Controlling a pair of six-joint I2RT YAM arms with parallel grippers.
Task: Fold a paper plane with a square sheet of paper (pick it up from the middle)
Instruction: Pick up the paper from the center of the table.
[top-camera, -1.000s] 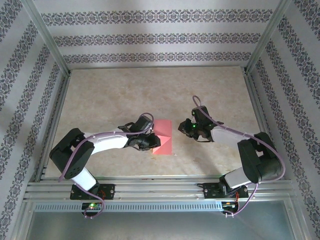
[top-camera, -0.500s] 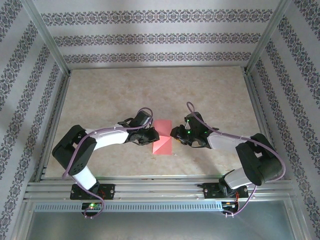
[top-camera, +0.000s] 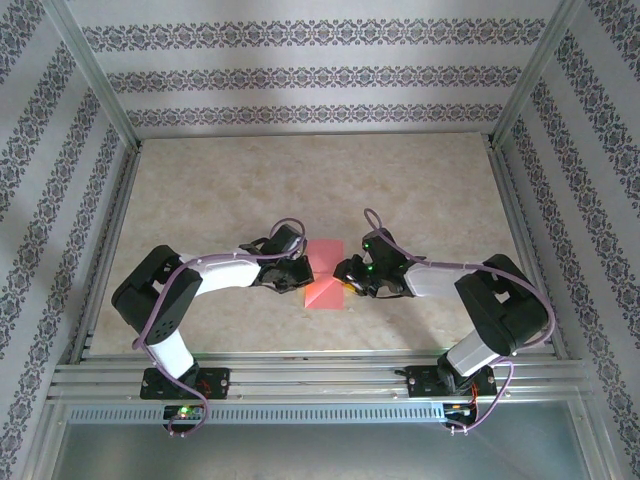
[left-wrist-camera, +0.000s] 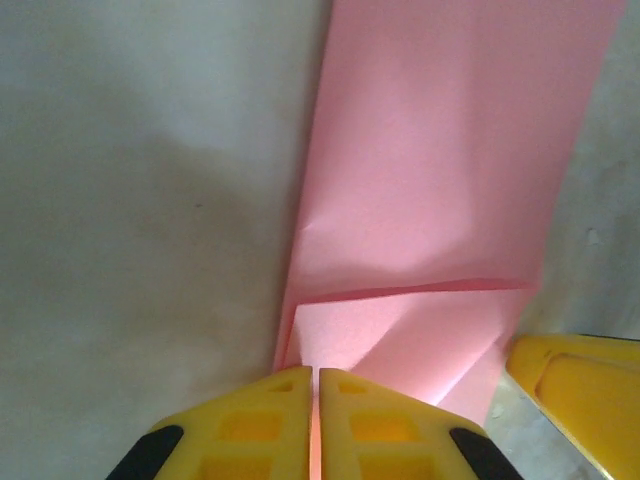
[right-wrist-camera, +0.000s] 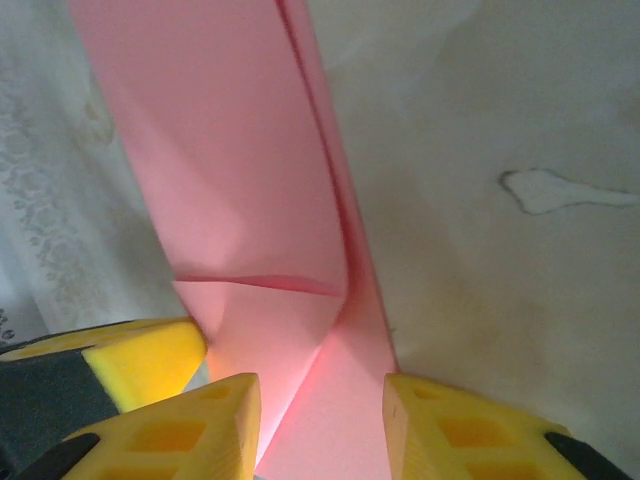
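Observation:
The square sheet of paper (top-camera: 325, 256) lies on the table between both arms. It is salmon pink and folded into a narrow strip (left-wrist-camera: 450, 150) with one corner turned in. My left gripper (top-camera: 305, 272) is at its left edge. In the left wrist view the yellow jaws (left-wrist-camera: 316, 372) are shut on the paper, with a thin pink sliver between them. My right gripper (top-camera: 347, 277) is at the sheet's right edge, and its jaws (right-wrist-camera: 320, 385) stand open astride the paper (right-wrist-camera: 230, 160). A finished paper plane is out of view.
The beige tabletop (top-camera: 250, 180) is framed by aluminium rails (top-camera: 300, 375) and patterned walls. The right gripper's yellow finger (left-wrist-camera: 585, 385) shows in the left wrist view. The left gripper's finger (right-wrist-camera: 120, 360) shows in the right wrist view, so the two sit close together.
My right gripper has moved left to the paper's edge and opened its jaws. The left gripper has shifted slightly and closed onto the paper.

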